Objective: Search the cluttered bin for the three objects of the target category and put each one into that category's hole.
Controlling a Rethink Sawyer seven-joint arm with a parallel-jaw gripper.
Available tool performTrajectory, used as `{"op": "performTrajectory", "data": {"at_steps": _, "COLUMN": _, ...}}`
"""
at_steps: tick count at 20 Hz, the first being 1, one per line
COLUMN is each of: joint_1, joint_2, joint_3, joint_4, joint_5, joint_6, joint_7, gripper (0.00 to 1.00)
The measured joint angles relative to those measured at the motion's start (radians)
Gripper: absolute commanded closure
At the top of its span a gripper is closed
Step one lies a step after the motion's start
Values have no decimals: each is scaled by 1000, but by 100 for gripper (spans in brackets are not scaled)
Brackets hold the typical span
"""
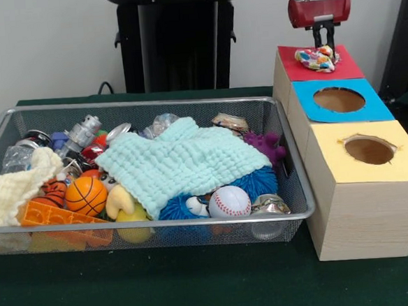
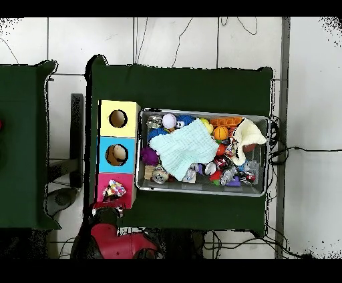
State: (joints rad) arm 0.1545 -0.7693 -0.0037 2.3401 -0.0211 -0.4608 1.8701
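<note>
Drop step at the red box: gripper (image 1: 321, 38) sits right over a crumpled multicoloured wrapper (image 1: 316, 59) on the red top (image 1: 341, 68).

Wrapper lies on the red-topped box's lid, at the far end of the box row, beside the blue-topped box (image 1: 369, 110) and then the yellow-topped box (image 1: 407, 160); the red hole itself is hidden under the wrapper. Can't tell whether the fingers are apart or pinched on it, since the tips merge with the foil in both views. To do this well, I'd judge: centre the wrapper over the hole before letting go, release low so the light foil doesn't snag on the rim, and push it down if it bridges the opening. The wire bin (image 1: 153, 223) is still full: mint cloth (image 1: 183, 161) covers much, baseball (image 1: 229, 201) and small basketball (image 1: 86, 195) in front.
</note>
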Motion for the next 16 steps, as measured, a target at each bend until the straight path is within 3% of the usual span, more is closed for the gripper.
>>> {"op": "performTrajectory", "data": {"at_steps": 5, "joint_1": 1, "joint_2": 52, "joint_3": -17, "joint_4": -4, "joint_5": 0, "joint_6": -55, "joint_7": 0, "gripper": 100}}
{"op": "performTrajectory", "data": {"at_steps": 16, "joint_1": -2, "joint_2": 103, "joint_3": -34, "joint_4": -31, "joint_5": 0, "joint_6": -59, "joint_7": 0, "gripper": 100}}
